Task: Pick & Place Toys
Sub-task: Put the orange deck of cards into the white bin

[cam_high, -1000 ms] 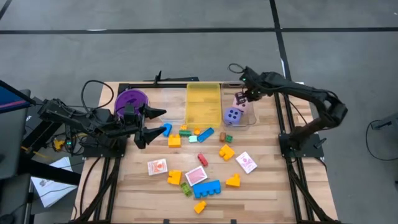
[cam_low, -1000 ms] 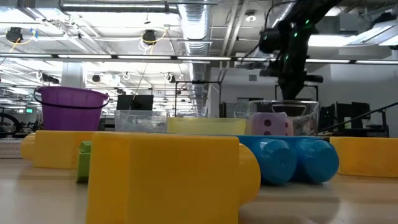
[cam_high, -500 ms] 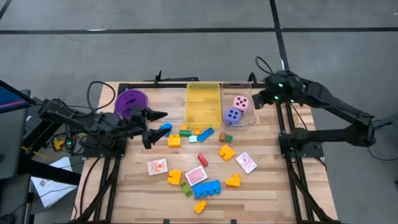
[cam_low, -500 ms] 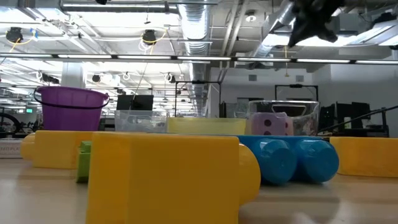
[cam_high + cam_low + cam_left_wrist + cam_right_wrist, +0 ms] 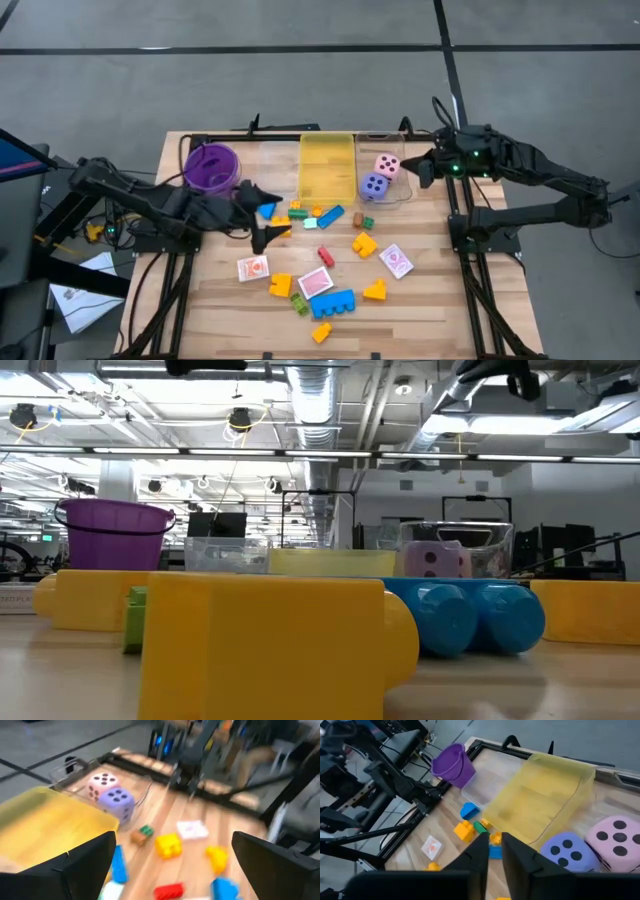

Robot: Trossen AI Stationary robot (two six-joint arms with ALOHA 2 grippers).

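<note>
Wooden slats make up the table, which stands on a grey floor; the low view looks past it into a hall of ceiling ducts and strip lights. Only a scrap of printed writing can be read, on the white box at the low view's left edge.

Taking the yellow bin as landmark: well to its left sits the purple bucket, and the left gripper hangs just off the bin's front-left corner, fingers spread wide with nothing between them, over a blue block. In front of the bin lie the scattered blocks and three red-and-white playing cards, flat and skewed at different angles; a long blue brick lies slantwise, one end toward the bin. Touching the bin's right side is a clear bin holding the pink die and the purple die, dots upward. Right of that, the right gripper hovers empty, fingers nearly together, only a slim gap visible in its wrist view.
</note>
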